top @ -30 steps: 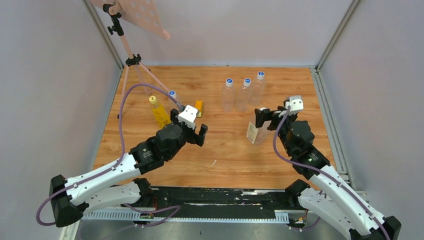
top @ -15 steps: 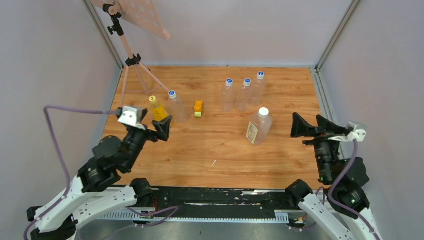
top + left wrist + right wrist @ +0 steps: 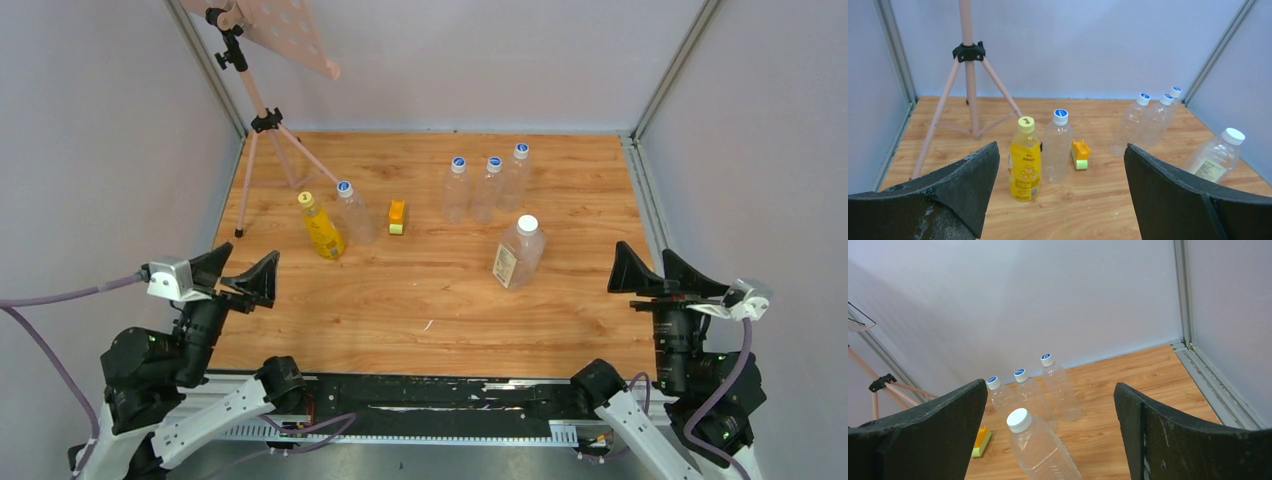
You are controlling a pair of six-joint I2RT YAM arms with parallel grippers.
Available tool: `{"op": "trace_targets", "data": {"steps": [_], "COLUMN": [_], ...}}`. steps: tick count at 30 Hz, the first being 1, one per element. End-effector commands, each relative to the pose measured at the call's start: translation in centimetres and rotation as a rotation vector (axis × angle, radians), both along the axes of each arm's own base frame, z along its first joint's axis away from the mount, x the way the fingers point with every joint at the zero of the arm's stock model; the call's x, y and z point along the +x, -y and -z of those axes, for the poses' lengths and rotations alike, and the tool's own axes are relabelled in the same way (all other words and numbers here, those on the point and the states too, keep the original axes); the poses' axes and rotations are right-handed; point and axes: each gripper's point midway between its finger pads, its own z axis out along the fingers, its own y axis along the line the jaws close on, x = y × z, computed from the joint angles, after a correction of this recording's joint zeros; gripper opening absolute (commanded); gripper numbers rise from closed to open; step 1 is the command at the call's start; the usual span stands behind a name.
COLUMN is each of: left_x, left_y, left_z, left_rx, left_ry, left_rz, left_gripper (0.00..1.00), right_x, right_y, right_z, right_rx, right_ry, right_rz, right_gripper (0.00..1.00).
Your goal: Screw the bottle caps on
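Note:
The slim yellow bottle (image 3: 322, 230) wears a yellow cap (image 3: 305, 198). Beside it stands the slim clear bottle (image 3: 357, 217) with a blue cap (image 3: 344, 187). Right of centre is the wider labelled bottle (image 3: 518, 254), topped by a white cap (image 3: 527, 223). All three stand upright. My left gripper (image 3: 250, 256) hangs open near the front left, well short of the yellow bottle (image 3: 1025, 167) and the clear bottle (image 3: 1056, 150). My right gripper (image 3: 644, 250) is open at the front right, and the wide bottle (image 3: 1043, 450) shows between its fingers from a distance. Neither gripper holds anything.
Three more clear bottles with blue caps (image 3: 488, 188) stand in a row at the back. A small orange-and-green block (image 3: 397, 216) lies right of the slim clear bottle. A pink tripod (image 3: 262, 120) stands at the back left. Walls close in three sides.
Both arms have drawn back from the bottles toward the near edge, the left one to the front left and the right one to the front right. The bottles have not moved.

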Motion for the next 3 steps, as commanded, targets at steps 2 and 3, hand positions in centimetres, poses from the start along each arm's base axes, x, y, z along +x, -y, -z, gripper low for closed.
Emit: {"op": "trace_targets", "data": {"steps": [2,3], "left_x": [-0.04,0.0], "left_y": [-1.0,-0.98], "left_z": [1.1,1.31], "left_rx": [0.043,0.046], "left_ry": [-0.037,-0.039], "left_rz": [-0.039,-0.042], "left_gripper": [1.0,1.0], "right_x": [0.37,0.48], "right_y": [0.09,0.06], "right_z": [0.69,0.8], "right_rx": [-0.02,-0.021], "right_ry": [-0.032,-0.036], "right_rz": [0.018,0.02], "right_gripper": [1.0,1.0]}}
